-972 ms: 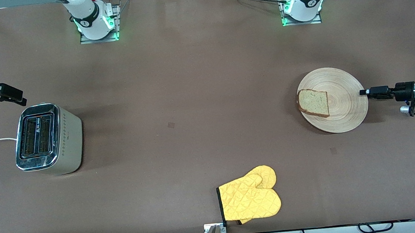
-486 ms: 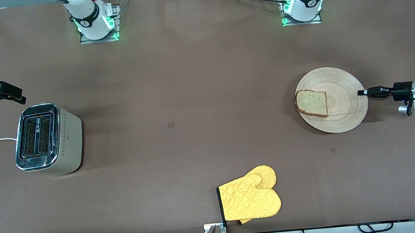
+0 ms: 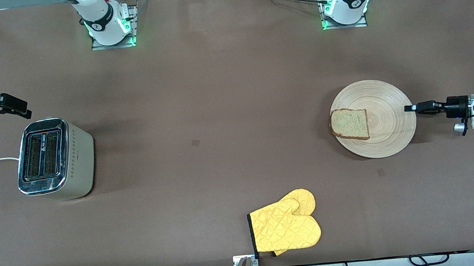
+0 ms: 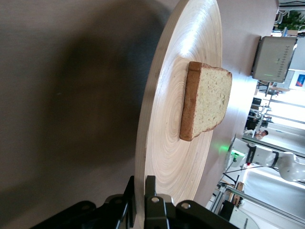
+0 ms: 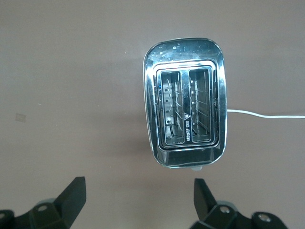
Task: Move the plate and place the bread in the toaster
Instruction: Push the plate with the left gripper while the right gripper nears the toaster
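The worktop (image 3: 217,108) held the toaster (image 3: 52,159) at the right arm's end. The left hand (image 3: 410,108) pinched the wooden plate (image 3: 389,134) by its rim; the bread (image 3: 349,124) lay on it. The right hand (image 3: 18,109) waited wide apart near the toaster. The plate likely needed carrying toward the toaster next, kept level.

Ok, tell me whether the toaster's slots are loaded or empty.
Empty. The right wrist view looks straight down into both slots of the toaster: only wire guides show. The bread lies on the plate.

A: Where is the bread (image 3: 349,124)?
B: On the plate (image 3: 386,110), at its edge toward the toaster (image 3: 54,158).
A: And the toaster?
B: At the right arm's end of the table (image 3: 214,87); the oven mitt (image 3: 285,227) lies nearest the camera.
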You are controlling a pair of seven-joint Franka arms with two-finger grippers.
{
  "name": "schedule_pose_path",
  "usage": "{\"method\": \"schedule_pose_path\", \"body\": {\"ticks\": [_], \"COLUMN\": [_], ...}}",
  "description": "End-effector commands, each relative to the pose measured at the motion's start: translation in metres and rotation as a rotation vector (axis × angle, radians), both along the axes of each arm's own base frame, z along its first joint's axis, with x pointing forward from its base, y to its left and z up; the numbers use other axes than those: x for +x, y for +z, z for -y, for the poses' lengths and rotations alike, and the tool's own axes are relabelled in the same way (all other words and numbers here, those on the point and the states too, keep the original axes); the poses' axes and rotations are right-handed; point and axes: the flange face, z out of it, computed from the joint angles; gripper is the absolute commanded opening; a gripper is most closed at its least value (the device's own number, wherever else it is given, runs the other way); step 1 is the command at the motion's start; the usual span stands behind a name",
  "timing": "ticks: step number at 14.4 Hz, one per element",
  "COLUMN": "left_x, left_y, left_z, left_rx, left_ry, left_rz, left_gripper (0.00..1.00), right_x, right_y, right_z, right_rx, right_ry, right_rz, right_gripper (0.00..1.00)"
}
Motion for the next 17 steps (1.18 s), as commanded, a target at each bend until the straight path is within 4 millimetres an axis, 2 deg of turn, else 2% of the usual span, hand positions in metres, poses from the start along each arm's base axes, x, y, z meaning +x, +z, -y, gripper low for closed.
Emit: {"method": "schedule_pose_path", "body": {"ticks": [1, 5, 7, 10, 13, 17], "left_x": [0.018, 0.034, 0.043, 0.042, 0.049, 0.047], "left_y": [0.017, 0.021, 0.023, 0.014, 0.017, 0.008], "left_z": [0.040, 0.098, 0.135, 0.189, 0.226, 0.277], "left_rx": [-0.102, -0.159, -0.186, -0.257, -0.245, -0.257], "left_ry": [-0.018, -0.042, -0.041, -0.041, -0.053, -0.021], "left_rz": [0.002, -0.046, -0.101, -0.137, -0.104, -0.074], "left_gripper": [0.01, 0.01, 0.01, 0.01, 0.01, 0.01], "right_x": [-0.004, -0.004, -0.004, -0.003, 0.003, 0.007], "right_y": [-0.001, -0.002, -0.002, -0.004, -0.018, -0.025], "right_z": [0.000, -0.001, -0.001, -0.001, 0.000, -0.006], "right_rx": [0.002, 0.003, 0.002, 0.006, 0.013, 0.012], "right_ry": [0.002, 0.002, 0.002, 0.000, -0.004, 0.007], "right_rz": [-0.002, -0.007, -0.005, -0.011, -0.030, -0.040], "right_gripper": [1.00, 1.00, 1.00, 1.00, 1.00, 1.00]}}
